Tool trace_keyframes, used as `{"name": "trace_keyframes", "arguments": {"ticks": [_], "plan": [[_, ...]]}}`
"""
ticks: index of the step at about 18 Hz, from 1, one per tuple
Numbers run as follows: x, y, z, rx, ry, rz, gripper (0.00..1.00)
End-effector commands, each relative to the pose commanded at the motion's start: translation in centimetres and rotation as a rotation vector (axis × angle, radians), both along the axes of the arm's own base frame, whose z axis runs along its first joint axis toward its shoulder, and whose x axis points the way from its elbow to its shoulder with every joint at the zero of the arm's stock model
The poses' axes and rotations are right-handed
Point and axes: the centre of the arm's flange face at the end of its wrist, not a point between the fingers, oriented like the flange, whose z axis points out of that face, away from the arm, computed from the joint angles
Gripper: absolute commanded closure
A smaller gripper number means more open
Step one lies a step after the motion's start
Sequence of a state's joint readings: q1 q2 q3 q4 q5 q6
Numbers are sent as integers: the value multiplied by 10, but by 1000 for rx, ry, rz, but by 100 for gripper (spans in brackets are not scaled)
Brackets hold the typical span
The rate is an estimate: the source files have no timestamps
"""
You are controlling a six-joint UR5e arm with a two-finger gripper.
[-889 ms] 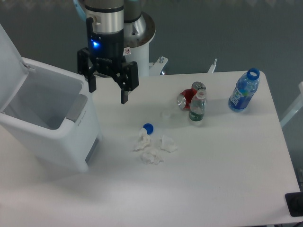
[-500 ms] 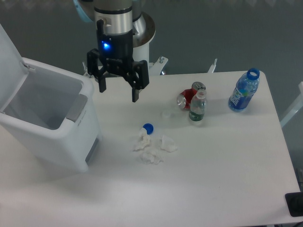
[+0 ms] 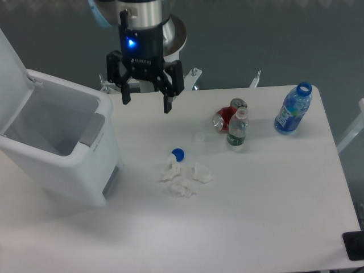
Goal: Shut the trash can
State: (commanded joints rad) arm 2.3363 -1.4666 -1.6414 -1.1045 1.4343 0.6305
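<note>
The trash can (image 3: 68,165) is a large white bin standing at the left of the table. Its lid (image 3: 10,68) is swung up at the far left and the inside shows. A grey push tab (image 3: 92,129) sits on its front rim. My gripper (image 3: 146,104) hangs above the table's back edge, to the right of the bin and apart from it. It is open, and nothing is between its black fingers.
Crumpled paper scraps (image 3: 183,177) and a blue cap (image 3: 178,153) lie mid-table. A red can (image 3: 227,117) on its side and a small upright clear bottle (image 3: 237,129) are right of centre. A blue bottle (image 3: 292,109) stands at the far right.
The gripper has moved right and up, away from the trash can's rim toward the table's back edge, turning a little. It stayed open. The bin and the litter have not moved.
</note>
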Motion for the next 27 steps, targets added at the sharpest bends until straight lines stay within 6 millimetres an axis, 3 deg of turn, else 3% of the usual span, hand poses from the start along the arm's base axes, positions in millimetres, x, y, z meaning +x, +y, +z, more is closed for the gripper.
{"name": "trace_keyframes", "arguments": {"ticks": [7, 14, 27], "plan": [[28, -8, 45, 138, -64, 130, 0], [81, -14, 85, 287, -195, 207, 0], [148, -2, 100, 350, -333, 14, 0]]}}
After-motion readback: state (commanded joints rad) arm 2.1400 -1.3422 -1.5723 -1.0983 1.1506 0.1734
